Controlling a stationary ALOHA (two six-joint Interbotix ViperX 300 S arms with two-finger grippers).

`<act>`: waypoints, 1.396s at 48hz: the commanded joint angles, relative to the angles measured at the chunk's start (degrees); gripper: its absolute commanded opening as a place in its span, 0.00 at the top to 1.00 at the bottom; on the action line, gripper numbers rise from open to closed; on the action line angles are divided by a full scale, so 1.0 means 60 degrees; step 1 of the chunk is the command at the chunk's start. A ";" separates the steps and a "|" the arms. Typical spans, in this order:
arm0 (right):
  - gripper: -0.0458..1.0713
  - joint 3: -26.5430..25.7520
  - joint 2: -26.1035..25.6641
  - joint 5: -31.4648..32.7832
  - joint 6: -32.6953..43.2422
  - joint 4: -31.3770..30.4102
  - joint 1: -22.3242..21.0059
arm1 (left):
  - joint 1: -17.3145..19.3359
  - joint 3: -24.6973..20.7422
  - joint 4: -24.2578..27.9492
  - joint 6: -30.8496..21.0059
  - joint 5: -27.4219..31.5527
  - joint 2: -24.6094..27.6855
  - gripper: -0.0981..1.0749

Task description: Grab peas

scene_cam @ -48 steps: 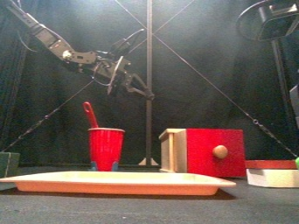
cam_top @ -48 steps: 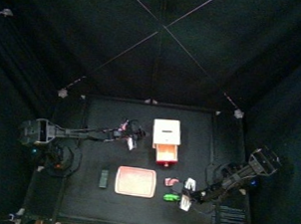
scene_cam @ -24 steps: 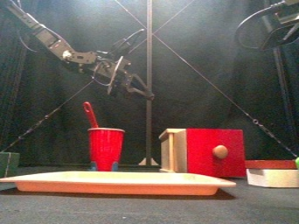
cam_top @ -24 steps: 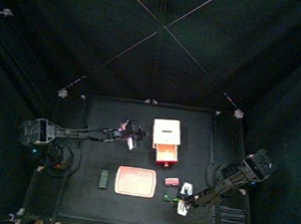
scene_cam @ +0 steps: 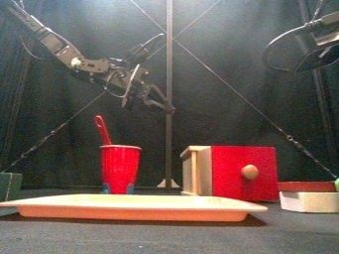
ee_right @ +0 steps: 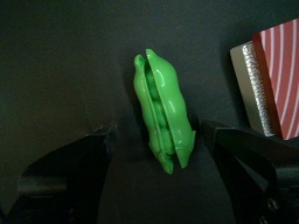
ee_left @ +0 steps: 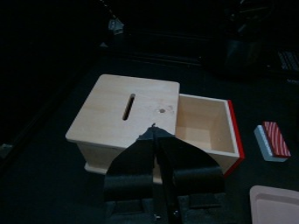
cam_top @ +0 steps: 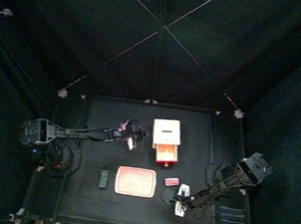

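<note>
from above, the right tool (cam_top: 185, 200) sits low over the surface's (cam_top: 99, 119) front right corner, where the peas are hidden under it. the pink tray (cam_top: 136, 181) lies just left of there, with a small red item (cam_top: 172, 182) beside it and a grey-green block (cam_top: 103, 178) on its other side. the left tool (cam_top: 133, 137) hangs next to the wooden box (cam_top: 170, 138).

at table height, the tray (scene_cam: 133, 206) fills the foreground, a red cup (scene_cam: 121, 167) and the box (scene_cam: 228, 171) stand behind it, and the left tool (scene_cam: 153, 97) hangs high above them.

in the left wrist view, the left tool (ee_left: 163, 157) has its jaws pressed together, over the box (ee_left: 131, 114), its red drawer open.

in the right wrist view, the right tool (ee_right: 158, 140) is spread wide with the peas (ee_right: 163, 109) on the surface between its jaws, untouched, a red-striped block (ee_right: 267, 74) just beside.
</note>
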 commanded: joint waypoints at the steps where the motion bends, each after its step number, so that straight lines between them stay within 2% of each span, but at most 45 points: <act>1: 0.03 -0.0161 -0.0073 -0.0205 -0.0015 0.0029 -0.0117 | 0.0015 -0.0117 0.0015 0.0000 -0.0044 -0.0029 0.60; 23: 0.05 -0.0103 0.0044 -0.0425 -0.0015 0.0044 -0.0161 | 0.0015 -0.0103 0.0015 0.0000 -0.0044 -0.0029 0.60; 39: 0.25 -0.0088 0.0044 -0.0366 -0.0015 0.0190 -0.0161 | 0.0029 -0.0117 0.0015 -0.0015 -0.0044 0.0000 0.60; 46: 0.31 -0.0103 0.0029 -0.0352 0.0000 0.0190 -0.0161 | 0.0015 -0.0117 0.0015 0.0000 -0.0044 0.0015 0.60; 67: 0.32 -0.0103 -0.0835 0.0103 -0.0029 0.0103 -0.0293 | 0.0015 -0.0103 0.0015 -0.0015 -0.0044 0.0015 0.60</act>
